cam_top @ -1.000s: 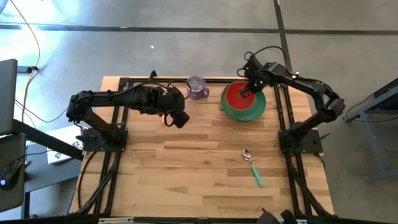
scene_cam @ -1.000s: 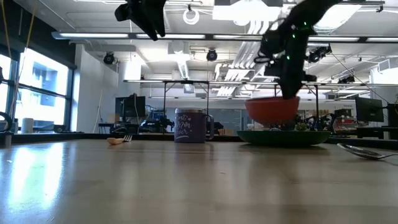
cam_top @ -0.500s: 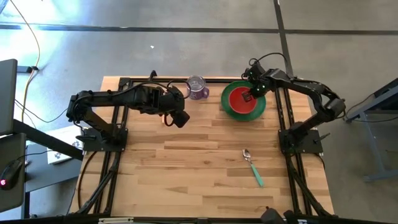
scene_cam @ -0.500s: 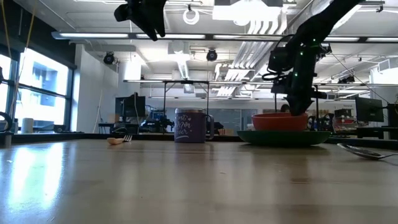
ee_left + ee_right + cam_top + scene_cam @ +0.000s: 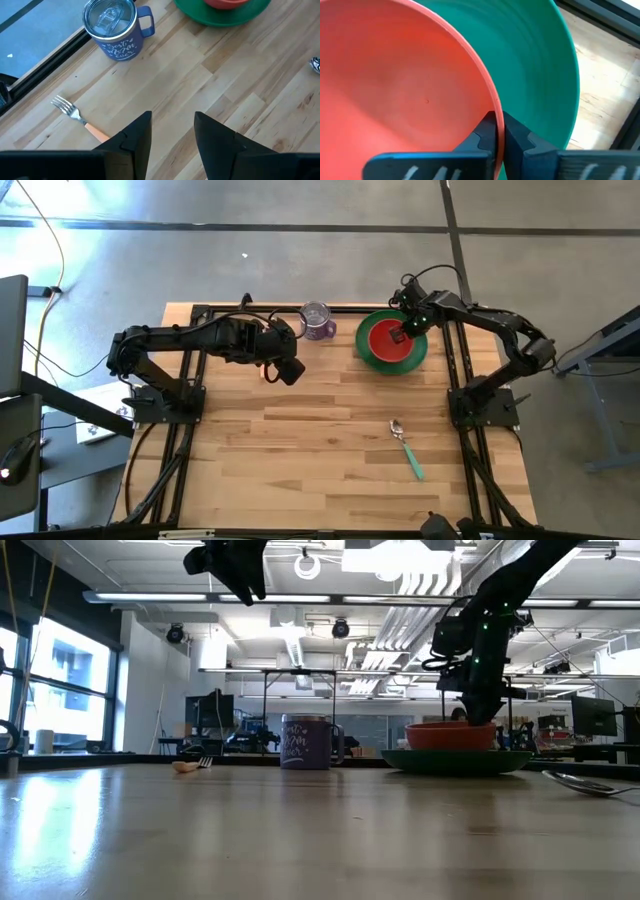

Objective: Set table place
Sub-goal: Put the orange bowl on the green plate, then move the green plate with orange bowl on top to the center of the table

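The red bowl (image 5: 386,340) (image 5: 450,734) (image 5: 395,85) sits by its base in the round green plate (image 5: 372,360) (image 5: 455,760) (image 5: 540,65), near the table's far right. My right gripper (image 5: 400,332) (image 5: 496,120) is shut on the bowl. My left gripper (image 5: 290,370) (image 5: 172,122) hangs open, high above the orange-handled fork (image 5: 80,117) (image 5: 190,765), which lies flat on the planks. The teal-handled spoon (image 5: 407,448) (image 5: 590,783) lies flat toward the near right. My right gripper pinches the red bowl's rim (image 5: 487,102) on the side toward the table's right edge, one finger inside the bowl and one outside. The fingers come from above, pointing down. The bowl stands upright with its base on the green plate.
A purple mug with a clear lid (image 5: 317,321) (image 5: 307,742) (image 5: 117,27) stands at the far edge, between the fork and the plate. Bare planks (image 5: 300,450) stretch across the middle and near left. The black frame (image 5: 455,360) runs along the table's edges.
My right gripper has come down and a little toward the right edge, carrying the red bowl from just above the green plate onto it. The bowl has rested there for the last half second. The gripper's hold has stayed the same.
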